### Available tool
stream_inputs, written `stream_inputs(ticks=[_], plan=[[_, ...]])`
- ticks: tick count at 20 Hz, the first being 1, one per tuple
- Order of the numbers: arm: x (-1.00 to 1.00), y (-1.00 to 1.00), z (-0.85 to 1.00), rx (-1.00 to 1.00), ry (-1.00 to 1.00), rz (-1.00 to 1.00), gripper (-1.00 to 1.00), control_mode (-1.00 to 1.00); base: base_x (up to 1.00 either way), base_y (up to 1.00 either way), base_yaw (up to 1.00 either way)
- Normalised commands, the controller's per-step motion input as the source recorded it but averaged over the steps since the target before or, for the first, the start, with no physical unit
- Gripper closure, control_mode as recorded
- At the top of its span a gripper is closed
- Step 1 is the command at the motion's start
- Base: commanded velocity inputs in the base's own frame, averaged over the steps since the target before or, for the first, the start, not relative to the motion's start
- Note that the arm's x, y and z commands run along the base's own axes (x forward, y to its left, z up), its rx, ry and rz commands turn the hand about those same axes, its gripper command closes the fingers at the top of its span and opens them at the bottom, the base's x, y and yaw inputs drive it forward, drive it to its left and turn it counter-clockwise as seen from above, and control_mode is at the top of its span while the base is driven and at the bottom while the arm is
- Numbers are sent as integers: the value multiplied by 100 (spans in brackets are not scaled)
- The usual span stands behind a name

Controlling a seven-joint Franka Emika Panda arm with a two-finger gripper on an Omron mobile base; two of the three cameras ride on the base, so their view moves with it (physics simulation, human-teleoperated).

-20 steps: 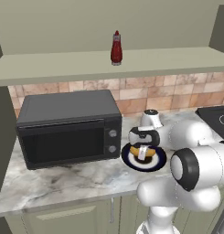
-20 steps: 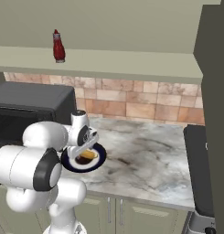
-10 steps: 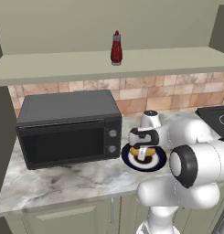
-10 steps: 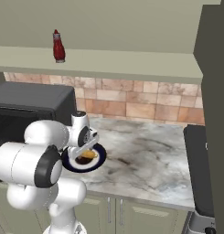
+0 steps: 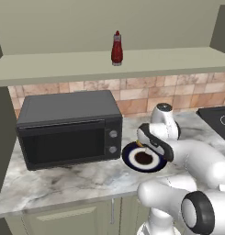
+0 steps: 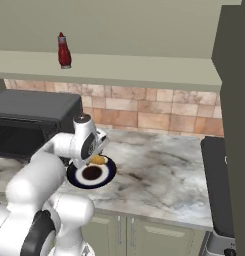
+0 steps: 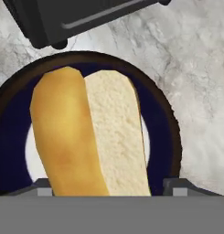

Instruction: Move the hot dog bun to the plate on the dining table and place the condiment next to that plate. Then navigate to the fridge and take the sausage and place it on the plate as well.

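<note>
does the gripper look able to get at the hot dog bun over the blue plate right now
Yes. The gripper hangs right over the hot dog bun, which it holds, lifted off the dark blue plate. The microwave stands beside the plate, apart from it.

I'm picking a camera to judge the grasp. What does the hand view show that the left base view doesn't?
Only the hand view shows the hot dog bun, split open, filling the frame between the fingertips. Only the left base view shows the condiment on the shelf and the stovetop. Both show the dark blue plate and the microwave on the marble counter.
</note>
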Motion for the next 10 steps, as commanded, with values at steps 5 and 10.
stream_inputs(ticks=[5, 10], plan=[[-37, -11, 92, 0, -23, 0, 100, -100, 0, 0, 0], [-32, -5, 69, 0, -15, -1, 100, -100, 0, 0, 0]])
